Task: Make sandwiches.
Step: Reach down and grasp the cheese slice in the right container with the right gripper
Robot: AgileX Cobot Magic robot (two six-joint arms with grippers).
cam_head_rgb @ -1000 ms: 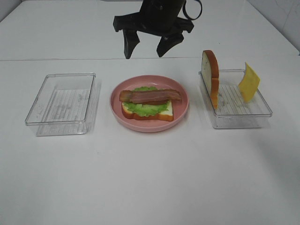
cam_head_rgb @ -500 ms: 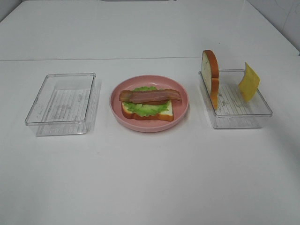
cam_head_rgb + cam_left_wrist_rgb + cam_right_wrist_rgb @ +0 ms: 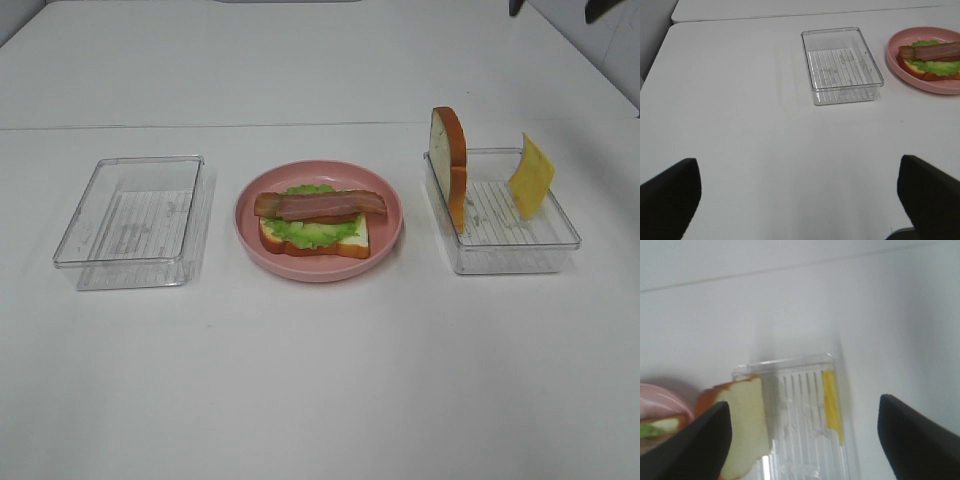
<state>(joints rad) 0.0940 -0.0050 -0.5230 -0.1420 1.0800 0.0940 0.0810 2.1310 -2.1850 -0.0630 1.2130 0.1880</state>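
Half-built sandwich (image 3: 315, 225) on pink plate (image 3: 390, 215), tabletop (image 3: 320, 380) centre: bottom slice (image 3: 355, 236), lettuce (image 3: 312, 236), bacon (image 3: 320, 205). In right tray (image 3: 500, 262), cheese square (image 3: 530, 177) leans beside upright bread slice (image 3: 450, 165); likely light, stiff, thin, so pinch top edge. Above tray, right hand (image 3: 805, 440) apart, empty; left hand (image 3: 800, 200) wide apart, empty.

Bright, even light from above on my white table (image 3: 320, 390), shadows soft. Right wrist view's blurry, bread slice (image 3: 742, 425) all smeared; other views sharp.

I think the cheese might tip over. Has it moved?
No. The cheese stands tilted in the same far corner of the right tray as before.
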